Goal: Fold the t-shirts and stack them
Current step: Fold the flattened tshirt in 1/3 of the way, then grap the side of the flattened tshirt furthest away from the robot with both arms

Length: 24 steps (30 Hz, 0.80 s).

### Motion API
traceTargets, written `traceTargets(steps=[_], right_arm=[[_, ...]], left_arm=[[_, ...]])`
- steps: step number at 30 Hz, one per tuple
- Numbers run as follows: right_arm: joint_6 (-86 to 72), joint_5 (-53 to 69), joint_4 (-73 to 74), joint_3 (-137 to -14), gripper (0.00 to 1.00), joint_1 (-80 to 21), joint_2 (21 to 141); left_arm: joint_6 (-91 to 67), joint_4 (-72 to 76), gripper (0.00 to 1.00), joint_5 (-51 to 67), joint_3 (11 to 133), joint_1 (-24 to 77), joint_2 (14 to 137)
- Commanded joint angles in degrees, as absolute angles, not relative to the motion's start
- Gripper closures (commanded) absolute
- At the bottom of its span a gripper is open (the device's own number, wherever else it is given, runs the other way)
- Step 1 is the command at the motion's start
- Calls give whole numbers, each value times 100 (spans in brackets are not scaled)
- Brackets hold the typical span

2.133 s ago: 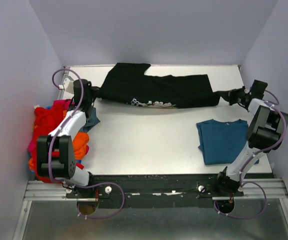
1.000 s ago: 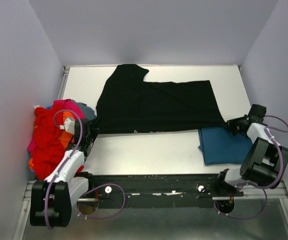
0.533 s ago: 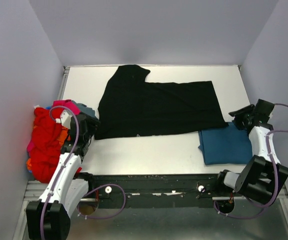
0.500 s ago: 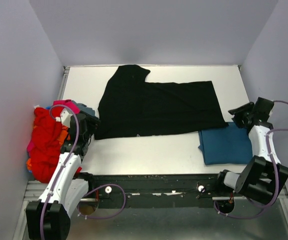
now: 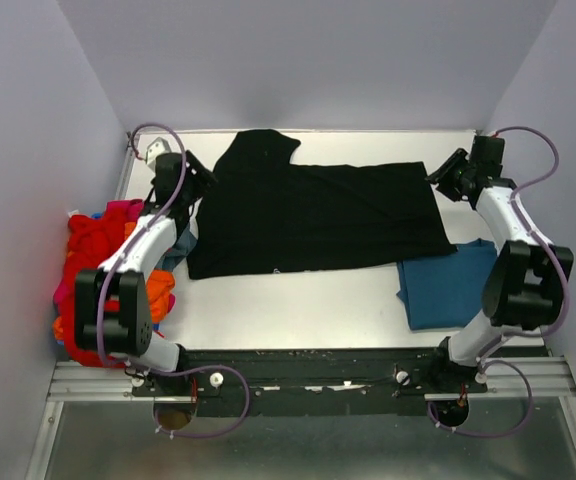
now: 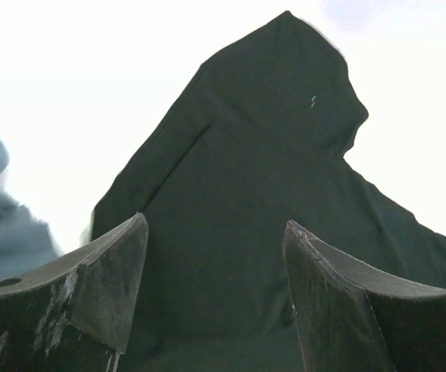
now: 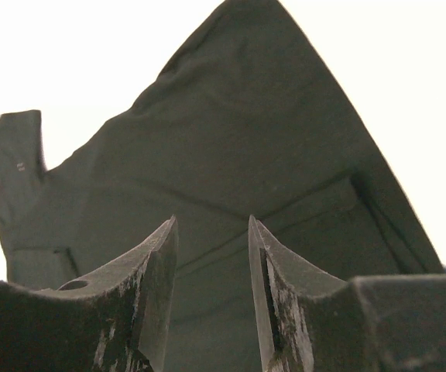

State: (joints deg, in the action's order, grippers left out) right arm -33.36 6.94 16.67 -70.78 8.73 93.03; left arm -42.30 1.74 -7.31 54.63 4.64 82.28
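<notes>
Currently the black cotton t-shirt [image 5: 313,215] lies spread flat across the far middle of the white table [image 5: 298,300], one sleeve poking up at its far left corner; this shirt is the landmark for everything else.

The left gripper [image 5: 194,178] hovers at the shirt's far left edge, just below the sleeve. In the left wrist view its dark fingers [image 6: 107,271] are spread wide with only flat black cloth beneath them, pinching nothing. The right gripper [image 5: 439,181] sits at the shirt's far right corner. Its fingers [image 7: 149,287] stand narrowly parted, a clear gap between them and no cloth in it.

A folded teal-blue t-shirt [image 5: 450,285] lies at the black shirt's near right corner, its edge tucked slightly under the black hem. A heap of red, orange and pink t-shirts [image 5: 96,265] sits off the shirt's left side, with a grey-blue one [image 5: 180,246] showing between heap and shirt.

I judge the step in hand to be the first fold of the black shirt, laid out but not yet gripped. The next move calls for both grippers to drop onto the far edge, pinch a single layer at each corner, and carry it evenly toward the near hem.
</notes>
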Motion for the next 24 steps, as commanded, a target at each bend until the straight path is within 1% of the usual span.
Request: traceTargets(steps=[1, 5, 12, 15, 17, 19, 21, 24], right_arm=[[-3103, 273, 2047, -8180, 51, 888, 10342], [-3050, 185, 2477, -9296, 51, 888, 11335], [-3085, 202, 3127, -11256, 47, 888, 12865], [-3146, 176, 3479, -12030, 42, 888, 13472], [-3225, 202, 3664, -12505, 34, 888, 13806], [-3331, 386, 3945, -13110, 34, 914, 14184], [-3471, 561, 3990, -13498, 36, 940, 14457], [-3743, 764, 3832, -13579, 37, 967, 14616]], left_arm=[[-3929, 694, 21, -554, 6826, 492, 9699], [-3771, 580, 21, -536, 8135, 492, 10922], [-3752, 581, 21, -308, 10175, 483, 12786], [-4068, 248, 21, -19, 11465, 448, 13813], [-4393, 9, 22, 297, 12432, 378, 14516], [-4736, -97, 23, 483, 13172, 325, 15089], [-4991, 191, 23, 492, 13420, 290, 15467], [-5334, 264, 24, 475, 13710, 237, 15784]])
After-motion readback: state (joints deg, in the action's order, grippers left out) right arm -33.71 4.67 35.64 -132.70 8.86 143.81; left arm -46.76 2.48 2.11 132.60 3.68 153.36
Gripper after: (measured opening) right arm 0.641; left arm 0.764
